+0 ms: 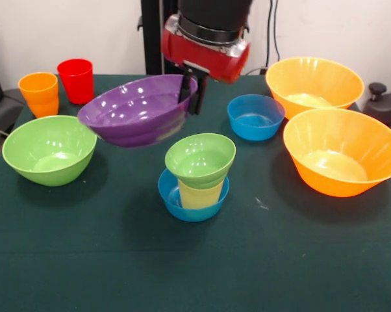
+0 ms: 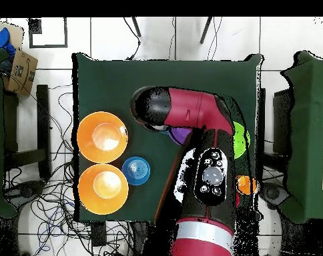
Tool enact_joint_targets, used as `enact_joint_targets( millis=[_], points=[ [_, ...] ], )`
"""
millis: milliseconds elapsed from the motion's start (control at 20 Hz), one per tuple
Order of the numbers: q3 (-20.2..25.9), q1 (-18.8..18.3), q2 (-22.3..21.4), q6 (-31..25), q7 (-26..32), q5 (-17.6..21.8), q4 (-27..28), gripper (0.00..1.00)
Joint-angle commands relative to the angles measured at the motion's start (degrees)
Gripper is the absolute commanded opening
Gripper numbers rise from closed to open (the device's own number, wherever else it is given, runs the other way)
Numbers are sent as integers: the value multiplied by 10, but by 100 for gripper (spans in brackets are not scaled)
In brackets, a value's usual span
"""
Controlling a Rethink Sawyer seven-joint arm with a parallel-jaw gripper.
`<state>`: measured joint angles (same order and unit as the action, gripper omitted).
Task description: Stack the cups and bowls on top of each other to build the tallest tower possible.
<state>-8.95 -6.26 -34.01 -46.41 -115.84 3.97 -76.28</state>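
Observation:
My gripper [image 1: 190,94] is shut on the right rim of the wide purple bowl [image 1: 134,110] and holds it tilted in the air, left of and above the tower. The tower [image 1: 197,175] is a small blue bowl [image 1: 173,195] with the pale yellow cup [image 1: 199,194] in it and the small green bowl [image 1: 201,158] on top. Both very large orange bowls [image 1: 341,153] [image 1: 314,81] stand at the right. A second small blue bowl [image 1: 255,117] is behind the tower. The large green bowl [image 1: 49,149] is at the left. The orange cup [image 1: 39,93] and red cup [image 1: 76,80] stand at the back left.
In the overhead view the arm [image 2: 204,167] covers the tower and most of the purple bowl [image 2: 179,135]. The two orange bowls [image 2: 102,137] [image 2: 103,189] and a blue bowl [image 2: 135,170] show to its left. A black knobbed object [image 1: 385,104] sits beyond the table's right edge.

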Motion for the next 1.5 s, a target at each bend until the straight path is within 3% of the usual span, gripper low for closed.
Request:
enact_joint_targets(
  millis=[50, 550, 900, 1050, 1500],
  points=[
    [34, 22, 62, -33, -73, -6, 38, 0],
    [21, 47, 83, -16, -89, -10, 45, 0],
    [11, 56, 93, -25, -95, -19, 55, 0],
    [3, 55, 97, -60, -96, -25, 56, 0],
    [7, 55, 98, -53, -86, -49, 50, 0]
  ],
)
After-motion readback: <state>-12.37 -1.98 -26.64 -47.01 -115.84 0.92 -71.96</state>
